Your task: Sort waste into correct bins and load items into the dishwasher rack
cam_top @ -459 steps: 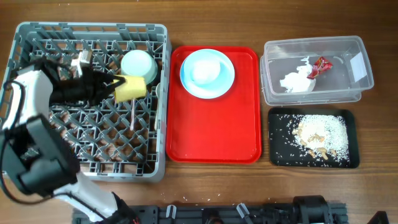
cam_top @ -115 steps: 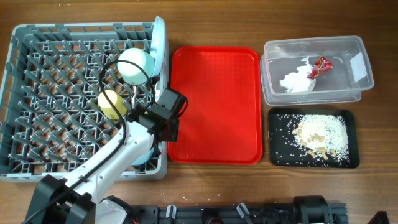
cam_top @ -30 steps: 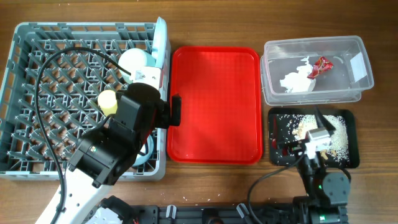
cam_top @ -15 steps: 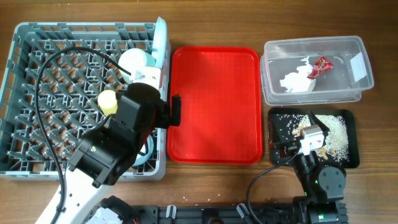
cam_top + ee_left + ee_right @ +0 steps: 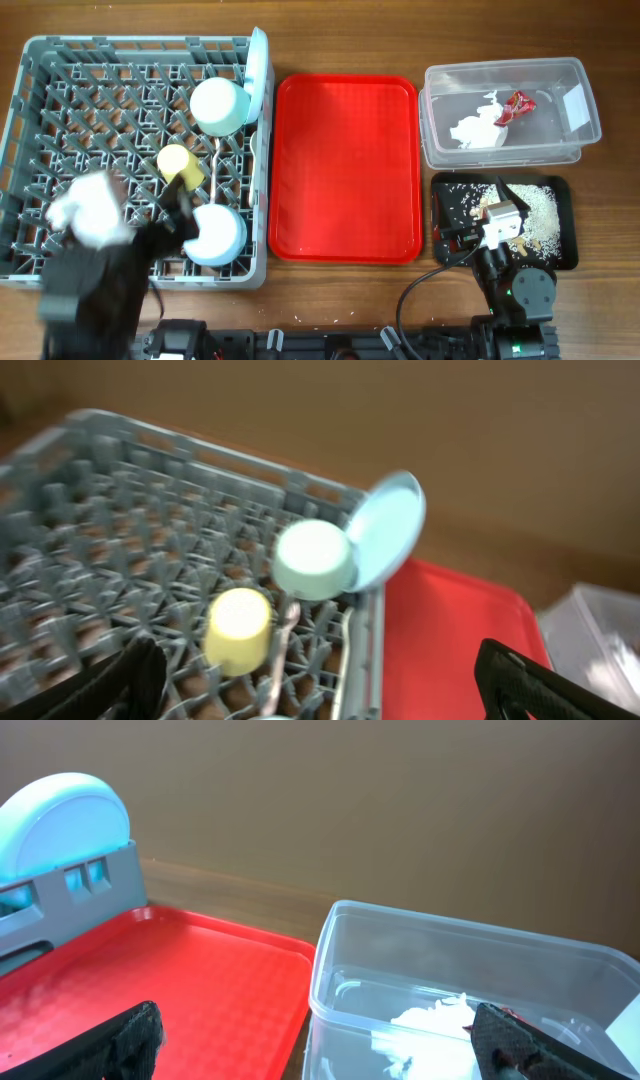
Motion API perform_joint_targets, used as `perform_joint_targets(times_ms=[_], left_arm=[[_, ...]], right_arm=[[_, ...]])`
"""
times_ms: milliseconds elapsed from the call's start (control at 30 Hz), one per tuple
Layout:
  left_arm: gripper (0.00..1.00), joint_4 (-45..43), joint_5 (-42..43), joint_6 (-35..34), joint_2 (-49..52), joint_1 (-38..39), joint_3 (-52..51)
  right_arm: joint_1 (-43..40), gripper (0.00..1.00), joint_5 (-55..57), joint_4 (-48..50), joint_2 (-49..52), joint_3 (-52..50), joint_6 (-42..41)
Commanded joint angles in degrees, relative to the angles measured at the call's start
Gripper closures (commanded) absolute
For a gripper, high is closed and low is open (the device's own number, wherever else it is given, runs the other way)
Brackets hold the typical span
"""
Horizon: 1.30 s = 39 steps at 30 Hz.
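The grey dishwasher rack (image 5: 45,140) holds a mint-green bowl (image 5: 220,103), a yellow cup (image 5: 178,163), a light blue plate (image 5: 257,75) standing on edge at its right wall, and a white utensil (image 5: 285,645). My left gripper (image 5: 320,700) hovers open over the rack's front with nothing between its fingers; in the overhead view its arm (image 5: 95,265) is a blur at the front left. The clear tub (image 5: 575,135) contains the napkin (image 5: 478,130) and red wrapper (image 5: 517,103). Crumbs (image 5: 525,205) lie in the black tray (image 5: 560,250). My right gripper (image 5: 320,1050) is open and empty, low beside the tub.
A flat red serving tray (image 5: 345,170) lies bare between the rack and the bins. Another light blue round dish (image 5: 215,235) sits near the rack's front right. My right arm (image 5: 505,240) rests folded over the black tray at the table's front edge.
My left arm has pulled back from the rack's right side toward the front left, uncovering the light blue dish and the cup. The right arm has moved in over the black tray and lowered.
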<state>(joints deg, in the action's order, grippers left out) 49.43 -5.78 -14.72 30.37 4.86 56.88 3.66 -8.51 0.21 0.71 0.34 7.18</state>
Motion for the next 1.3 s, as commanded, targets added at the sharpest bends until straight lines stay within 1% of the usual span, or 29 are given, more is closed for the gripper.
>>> perform_joint_targets(times_ms=[0, 33, 67, 133, 167, 200, 233, 267, 300, 333, 367, 433, 600, 633, 700, 733, 767, 800, 833, 867, 900, 1267], left_arm=[[0.00, 0.72, 4.72, -0.96, -14.29, -6.29, -9.42], [0.00, 0.66, 5.03, -1.33, -17.18, -7.06, -12.07], [0.00, 0.33, 5.38, -3.10, -20.52, -7.91, -15.54], [0.00, -2.64, 5.53, -9.18, -25.83, -8.81, -22.21], [0.00, -7.72, 5.64, -12.52, -28.20, -8.90, -26.03], [0.00, -14.27, 6.45, -14.71, -30.16, -8.90, -30.05], [0.00, -21.92, 8.11, -16.26, -30.05, -8.90, -33.44], [0.00, -32.76, 11.50, -16.22, -30.10, -8.90, -37.83], [0.00, -38.80, 12.83, -16.22, -30.16, -8.90, -40.13], [0.00, -47.39, 13.51, -16.22, -30.18, -8.83, -43.56], [0.00, -53.79, 13.51, -16.22, -30.16, -8.83, -46.53], [0.00, -58.73, 13.46, -16.20, -30.16, -8.83, -49.99], [0.00, -58.47, 12.26, -15.56, -30.18, -7.26, -56.57], [0.00, -56.30, 10.73, -15.54, -30.18, -6.32, -56.57], [0.00, -54.73, 7.34, -15.15, -30.18, -5.22, -56.57], [0.00, -53.00, 5.90, -10.80, -30.18, -4.79, -56.57], [0.00, -50.27, 5.90, -3.58, -30.18, -4.74, -56.57], [0.00, -47.82, 5.90, 1.90, -30.16, -4.74, -56.57], [0.00, -45.48, 5.88, 6.14, -30.16, -4.74, -56.57], [0.00, -45.11, 5.92, 10.58, -30.18, -4.74, -56.57], [0.00, -45.24, 5.90, 12.98, -30.16, -4.74, -56.57], [0.00, -45.22, 5.90, 13.00, -30.10, -4.74, -56.57]], right_arm=[[0.13, 0.00, 0.61, 0.33, -0.50, -0.02, 0.24], [0.13, 0.00, 0.63, 0.33, -0.50, -0.02, 0.26], [0.13, 0.00, 0.61, 0.33, -0.50, -0.02, 0.26], [0.13, 0.00, 0.61, 0.33, -0.50, -0.02, 0.26], [0.13, 0.00, 0.61, 0.33, -0.50, -0.02, 0.24], [0.13, 0.00, 0.63, 0.33, -0.50, -0.02, 0.26], [0.13, 0.00, 0.63, 0.33, -0.50, -0.02, 0.26], [0.13, 0.00, 0.61, 0.33, -0.50, -0.02, 0.26], [0.13, 0.00, 0.63, 0.33, -0.50, -0.02, 0.26], [0.13, 0.00, 0.61, 0.33, -0.50, -0.02, 0.26], [0.13, 0.00, 0.63, 0.33, -0.50, -0.02, 0.24], [0.13, 0.00, 0.63, 0.33, -0.50, -0.02, 0.26], [0.13, 0.00, 0.61, 0.33, -0.50, -0.02, 0.26], [0.13, 0.00, 0.61, 0.33, -0.50, -0.02, 0.28], [0.13, 0.00, 0.61, 0.33, -0.50, -0.02, 0.26], [0.13, 0.00, 0.63, 0.33, -0.50, -0.02, 0.26], [0.13, 0.00, 0.61, 0.33, -0.50, -0.02, 0.26], [0.13, 0.00, 0.63, 0.33, -0.50, -0.02, 0.24], [0.13, 0.00, 0.61, 0.33, -0.50, -0.02, 0.28], [0.13, 0.00, 0.63, 0.33, -0.50, -0.02, 0.26], [0.13, 0.00, 0.61, 0.33, -0.50, -0.02, 0.26], [0.13, 0.00, 0.61, 0.33, -0.50, -0.02, 0.26]])
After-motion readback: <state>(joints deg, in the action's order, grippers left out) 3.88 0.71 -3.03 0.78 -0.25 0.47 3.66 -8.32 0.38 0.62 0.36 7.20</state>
